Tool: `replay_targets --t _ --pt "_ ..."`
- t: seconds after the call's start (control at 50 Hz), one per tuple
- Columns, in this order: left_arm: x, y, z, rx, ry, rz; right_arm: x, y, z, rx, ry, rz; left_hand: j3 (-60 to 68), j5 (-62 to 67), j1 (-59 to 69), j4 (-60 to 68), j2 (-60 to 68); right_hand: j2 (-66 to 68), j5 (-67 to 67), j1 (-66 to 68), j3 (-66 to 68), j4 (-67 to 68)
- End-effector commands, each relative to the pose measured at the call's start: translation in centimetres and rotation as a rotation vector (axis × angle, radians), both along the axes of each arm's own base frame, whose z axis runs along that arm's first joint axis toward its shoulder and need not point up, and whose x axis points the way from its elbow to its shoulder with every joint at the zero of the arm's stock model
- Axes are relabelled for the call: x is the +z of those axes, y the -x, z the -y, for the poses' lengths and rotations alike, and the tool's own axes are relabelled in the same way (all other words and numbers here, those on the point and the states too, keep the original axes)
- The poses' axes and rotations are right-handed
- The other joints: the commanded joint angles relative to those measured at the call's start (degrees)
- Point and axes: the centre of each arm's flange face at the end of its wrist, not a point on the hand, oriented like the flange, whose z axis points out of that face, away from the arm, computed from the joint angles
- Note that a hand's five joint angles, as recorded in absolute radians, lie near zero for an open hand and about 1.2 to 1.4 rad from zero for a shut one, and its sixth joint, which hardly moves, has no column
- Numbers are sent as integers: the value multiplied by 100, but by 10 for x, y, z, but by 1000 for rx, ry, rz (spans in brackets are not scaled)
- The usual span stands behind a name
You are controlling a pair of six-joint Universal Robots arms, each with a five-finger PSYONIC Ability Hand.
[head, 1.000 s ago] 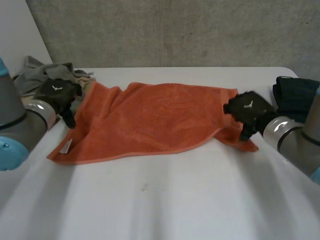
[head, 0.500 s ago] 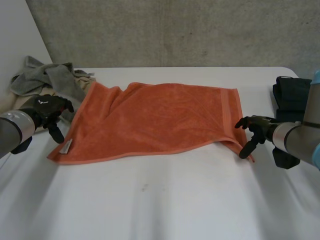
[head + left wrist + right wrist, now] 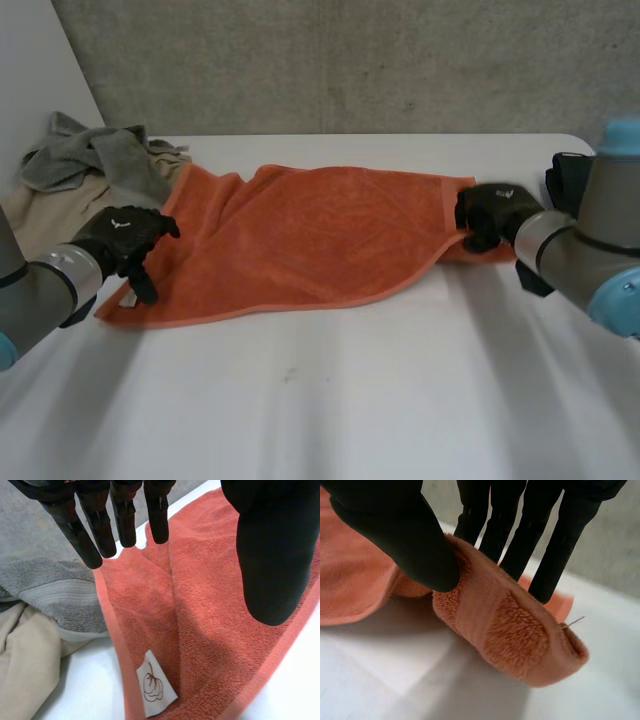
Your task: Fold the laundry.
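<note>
The white worktop (image 3: 330, 400) carries the orange towel (image 3: 320, 235) spread wide across its middle. The towel's far edge is rumpled at the left end and its near edge curves, so it is not yet squared up. A pile of grey and beige laundry (image 3: 90, 160) waits at the far left corner, touching the towel's left end. A dark folded cloth (image 3: 565, 175) sits at the right edge, behind the right arm.

Half a second ago both hands hung off the towel's ends. Now they have closed in on it. The right hand (image 3: 490, 212) has moved onto the right end and pinches a bunched fold of the towel between its thumb (image 3: 395, 525) and straight fingers, lifting that fold a little off the worktop. The left hand (image 3: 130, 238) has moved from beside the pile to the near left corner. It hovers there with its fingers (image 3: 125, 515) straight and the thumb wide apart, holding nothing. The small white label (image 3: 155, 685) lies just under it.

So one end is taken and the other is not. The fold probably cannot start until the left hand closes on its corner.
</note>
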Motion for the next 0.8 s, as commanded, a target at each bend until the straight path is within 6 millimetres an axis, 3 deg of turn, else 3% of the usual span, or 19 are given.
replay_targets --t 0.02,0.16,0.28,0.52,0.8 --pt "-8 8 -10 -13 -30 9 89 -17 -32 96 286 -36 -44 17 -113 -30 -42 1263 1315 1523 1218 1157" --pt "-23 8 -7 0 -37 49 144 -23 -47 113 429 9 -162 -101 -231 -147 -160 1263 1315 1523 1218 1157" --pt "-33 3 2 33 -17 110 165 -21 -45 96 478 20 -28 34 -97 -13 -26 1263 1315 1523 1218 1157" --pt "-41 -3 8 29 0 171 156 -19 -24 43 461 5 544 605 475 558 546 1263 1315 1523 1218 1157" --pt "-38 -3 -9 -28 -24 151 135 -21 -19 44 416 -14 477 539 408 492 480 1263 1315 1523 1218 1157"
